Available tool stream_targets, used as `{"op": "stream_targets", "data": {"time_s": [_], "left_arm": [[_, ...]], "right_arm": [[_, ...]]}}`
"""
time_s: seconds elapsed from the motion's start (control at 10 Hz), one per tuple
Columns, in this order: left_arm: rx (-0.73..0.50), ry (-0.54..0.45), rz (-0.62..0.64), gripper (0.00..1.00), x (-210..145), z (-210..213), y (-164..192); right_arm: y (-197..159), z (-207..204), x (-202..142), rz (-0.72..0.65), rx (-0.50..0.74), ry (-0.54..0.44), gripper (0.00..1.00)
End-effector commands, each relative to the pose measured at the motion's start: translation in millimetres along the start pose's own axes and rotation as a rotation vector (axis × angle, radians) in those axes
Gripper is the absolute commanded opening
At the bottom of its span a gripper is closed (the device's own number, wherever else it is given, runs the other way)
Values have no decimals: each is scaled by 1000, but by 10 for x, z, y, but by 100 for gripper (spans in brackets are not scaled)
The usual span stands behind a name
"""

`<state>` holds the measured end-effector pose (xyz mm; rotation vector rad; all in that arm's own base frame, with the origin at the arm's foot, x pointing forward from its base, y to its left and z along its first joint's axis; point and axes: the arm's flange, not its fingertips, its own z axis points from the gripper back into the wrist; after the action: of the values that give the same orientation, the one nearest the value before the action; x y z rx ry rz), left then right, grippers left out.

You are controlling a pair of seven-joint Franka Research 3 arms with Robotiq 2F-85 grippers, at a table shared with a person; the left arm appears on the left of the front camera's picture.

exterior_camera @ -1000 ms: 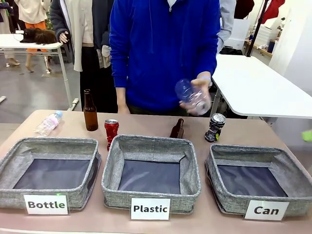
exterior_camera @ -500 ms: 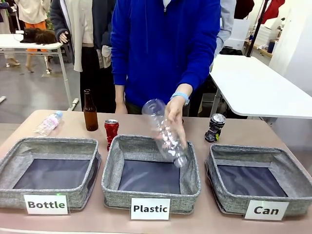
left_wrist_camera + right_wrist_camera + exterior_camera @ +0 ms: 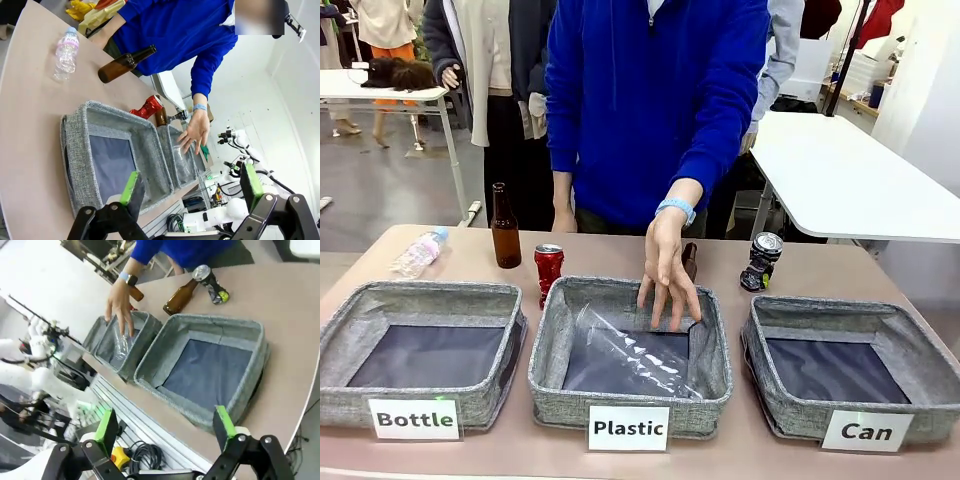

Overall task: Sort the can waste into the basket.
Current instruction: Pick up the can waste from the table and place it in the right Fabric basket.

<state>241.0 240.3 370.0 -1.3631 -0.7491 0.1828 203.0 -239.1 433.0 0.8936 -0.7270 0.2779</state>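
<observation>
— The left claw (image 3: pixel 191 182) and the right claw (image 3: pixel 165 422): how are they held?
— Both are seen spread apart in their wrist views.
— And the cans?
— From the front, the red can (image 3: pixel 548 268) is found on the surface (image 3: pixel 620 260) behind the Plastic basket (image 3: pixel 545 345), the dented can (image 3: pixel 761 261) just behind the Can basket (image 3: pixel 820 305).

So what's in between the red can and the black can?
In the front view, a brown bottle lies between the red can and the black can, with the person's hand partly in front of it.
</observation>
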Motion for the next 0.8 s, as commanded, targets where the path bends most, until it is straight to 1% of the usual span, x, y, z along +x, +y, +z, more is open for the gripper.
{"op": "stream_targets", "data": {"time_s": [0.0,0.1,0.3,0.4,0.5,0.6,0.7], "left_arm": [[-19,-9,-28,100,-14,-7,0],[-19,-9,-28,100,-14,-7,0],[-19,-9,-28,100,-14,-7,0],[-19,-9,-28,100,-14,-7,0],[-19,-9,-28,100,-14,-7,0],[-19,-9,-28,100,-14,-7,0],[-19,-9,-28,100,-14,-7,0]], "right_arm": [[189,-481,242,125,-82,68,100],[232,-811,415,170,-129,139,100],[324,-1457,718,268,-174,233,100],[340,-1696,838,285,-221,248,100],[350,-1908,918,286,-231,271,100],[346,-2044,959,241,-244,268,100],[497,-1924,868,-33,-420,231,100]]}}
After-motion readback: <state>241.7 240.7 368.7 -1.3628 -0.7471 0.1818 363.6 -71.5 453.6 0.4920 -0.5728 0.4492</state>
